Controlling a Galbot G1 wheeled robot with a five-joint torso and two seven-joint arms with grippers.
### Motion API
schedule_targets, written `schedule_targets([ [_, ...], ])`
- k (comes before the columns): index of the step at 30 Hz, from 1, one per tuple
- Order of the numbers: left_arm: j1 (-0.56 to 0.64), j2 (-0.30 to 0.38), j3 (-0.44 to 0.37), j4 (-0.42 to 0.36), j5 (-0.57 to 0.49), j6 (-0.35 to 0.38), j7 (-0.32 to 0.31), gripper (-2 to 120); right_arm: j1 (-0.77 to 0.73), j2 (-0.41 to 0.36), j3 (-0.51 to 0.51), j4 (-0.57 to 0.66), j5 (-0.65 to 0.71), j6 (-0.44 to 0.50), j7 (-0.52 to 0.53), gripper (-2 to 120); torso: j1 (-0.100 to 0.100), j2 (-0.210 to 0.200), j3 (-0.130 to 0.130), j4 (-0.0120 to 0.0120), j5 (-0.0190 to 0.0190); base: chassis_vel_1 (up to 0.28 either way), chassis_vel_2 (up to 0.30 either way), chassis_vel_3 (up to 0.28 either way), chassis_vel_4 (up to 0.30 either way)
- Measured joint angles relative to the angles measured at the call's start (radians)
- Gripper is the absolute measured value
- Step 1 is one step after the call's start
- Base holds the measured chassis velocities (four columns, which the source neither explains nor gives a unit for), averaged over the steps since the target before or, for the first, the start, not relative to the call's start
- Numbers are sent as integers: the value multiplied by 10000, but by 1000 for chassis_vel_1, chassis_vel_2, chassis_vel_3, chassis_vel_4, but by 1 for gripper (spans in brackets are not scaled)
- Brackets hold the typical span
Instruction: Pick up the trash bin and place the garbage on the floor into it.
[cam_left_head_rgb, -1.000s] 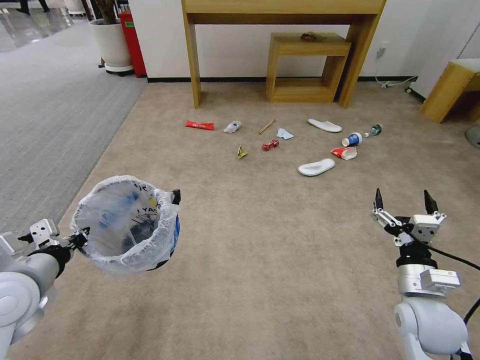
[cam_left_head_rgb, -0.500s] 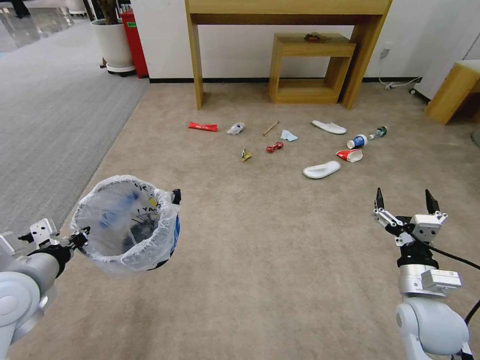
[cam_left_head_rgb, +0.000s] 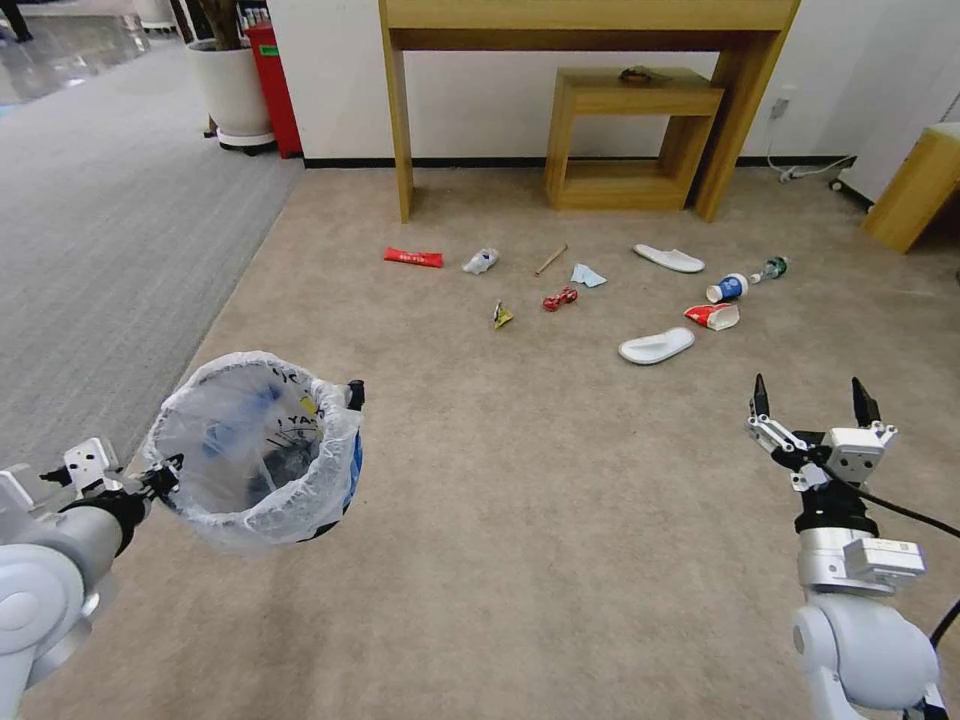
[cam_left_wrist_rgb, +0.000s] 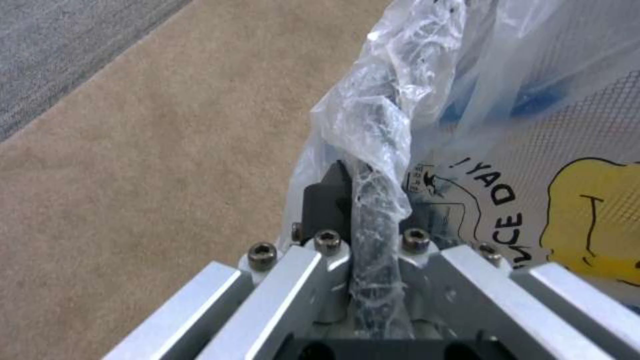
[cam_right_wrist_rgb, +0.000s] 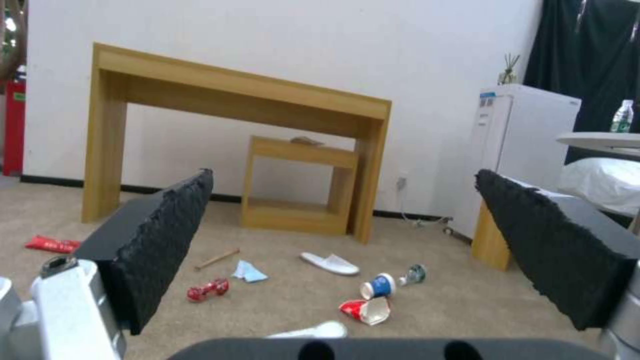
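Bin held aloft by left tool, bag-lined, dark scraps inside

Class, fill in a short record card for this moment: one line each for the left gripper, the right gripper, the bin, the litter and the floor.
left gripper: shut on the trash bin's rim
right gripper: open, holding nothing
trash bin: held up off the carpet, bag-lined
garbage: scattered ahead, before the wooden table
floor: beige carpet
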Motion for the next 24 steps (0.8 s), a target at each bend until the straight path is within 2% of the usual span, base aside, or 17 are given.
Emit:
schedule_targets([
  [13,5,-63,159,-40,101,0,1,0,30,-3,-6,2,17,0,-4,100,0,0,0,-1,0,-31,71,36,-69],
  [24,15,-53,159,-59,92,0,3,0,39,-5,-11,12,11,-4,-33,100,0,0,0,0,0,-81,71,73,-70],
])
